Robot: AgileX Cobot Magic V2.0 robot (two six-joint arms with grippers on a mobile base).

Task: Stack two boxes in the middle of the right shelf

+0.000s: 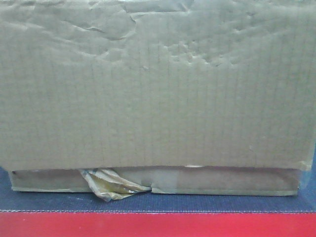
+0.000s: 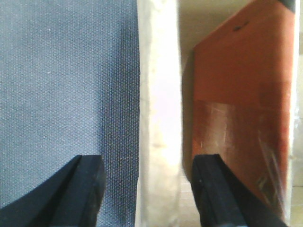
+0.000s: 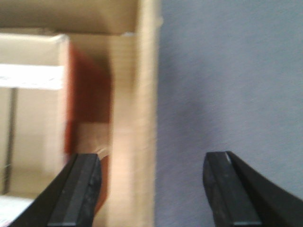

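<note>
Along the bottom edge of the front view runs a red band [image 1: 158, 226], and just beyond it lies the blue-grey textured counter [image 1: 49, 202]. On that counter rests a low strip of brown cardboard [image 1: 237, 180], with a wrinkly tuft of yellowish tape [image 1: 111, 185] sticking out left of centre. Directly above the strip and overhanging it, a wide plain brown corrugated cardboard box [image 1: 158, 98] fills nearly the whole frame, its face dented and creased towards the top. I cannot tell whether the strip is a second box or part of the same one.

In the left wrist view the left hand [image 2: 149, 161] is spread wide, its black fingers [image 2: 83, 194] low in the frame. Between them a pale cardboard edge [image 2: 158, 94] runs up the picture. Counter cloth lies to its left and an orange-brown panel [image 2: 241, 85] to its right.

In the right wrist view the right hand [image 3: 151, 158] is likewise spread wide. It straddles a blurred cardboard wall [image 3: 142, 94], with counter on the right and a reddish-shaded box interior on the left.
</note>
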